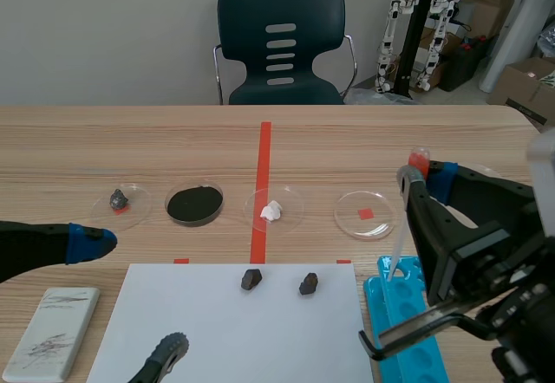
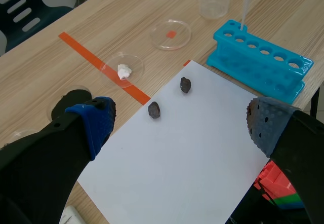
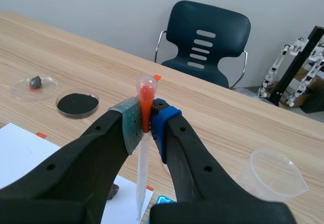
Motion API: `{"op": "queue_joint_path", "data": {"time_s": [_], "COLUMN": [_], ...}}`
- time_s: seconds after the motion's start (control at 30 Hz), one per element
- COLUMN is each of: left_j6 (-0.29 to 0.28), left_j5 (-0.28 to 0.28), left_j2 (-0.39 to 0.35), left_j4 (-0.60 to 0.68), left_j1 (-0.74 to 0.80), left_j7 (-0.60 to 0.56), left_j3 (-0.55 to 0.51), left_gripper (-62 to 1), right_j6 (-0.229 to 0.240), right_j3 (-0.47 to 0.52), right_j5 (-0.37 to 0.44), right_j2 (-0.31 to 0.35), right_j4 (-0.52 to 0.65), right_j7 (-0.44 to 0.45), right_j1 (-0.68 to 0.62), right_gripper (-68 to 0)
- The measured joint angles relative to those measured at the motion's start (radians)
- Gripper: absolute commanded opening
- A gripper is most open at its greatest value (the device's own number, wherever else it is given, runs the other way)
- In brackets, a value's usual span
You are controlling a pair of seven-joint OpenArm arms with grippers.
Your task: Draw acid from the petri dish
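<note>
The right claw [image 3: 146,125] is clamped on a clear plastic pipette with a red-orange bulb [image 3: 143,163], upright between its pads, tip down at the end hole of the bright blue plastic tube rack [image 2: 263,64] beneath it. Just beside that claw, toward the other arm, a clear round petri dish [image 1: 365,214] sits over a red tape square, and farther that way three more dishes hold a white lump [image 1: 272,210], black powder [image 1: 194,204] and a grey stone [image 1: 119,199]. The left claw [image 2: 179,127] hangs wide open over a white paper sheet [image 2: 192,163], two small dark stones [image 2: 154,110] ahead of its fingers.
</note>
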Motion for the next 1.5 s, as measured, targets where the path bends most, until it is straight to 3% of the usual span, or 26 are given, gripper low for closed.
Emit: {"op": "queue_joint_path", "data": {"time_s": [0.97,1.2,1.5], "left_j6": [0.0,0.0,0.0], "left_j5": [0.0,0.0,0.0], "left_j2": [0.0,0.0,0.0], "left_j4": [0.0,0.0,0.0], "left_j1": [0.0,0.0,0.0], "left_j7": [0.0,0.0,0.0], "left_j3": [0.0,0.0,0.0], "left_gripper": [-6.7,-6.7,-6.7], "right_j6": [0.0,0.002,0.003], "right_j3": [0.0,0.0,0.0], "right_j5": [0.0,0.0,0.042], "right_j2": [0.0,0.0,0.0], "right_j4": [0.0,-0.002,-0.139], "right_j7": [-0.003,-0.113,-0.102], "right_j1": [0.004,0.108,0.314], "right_gripper": [-62.4,-62.4,-62.4]}}
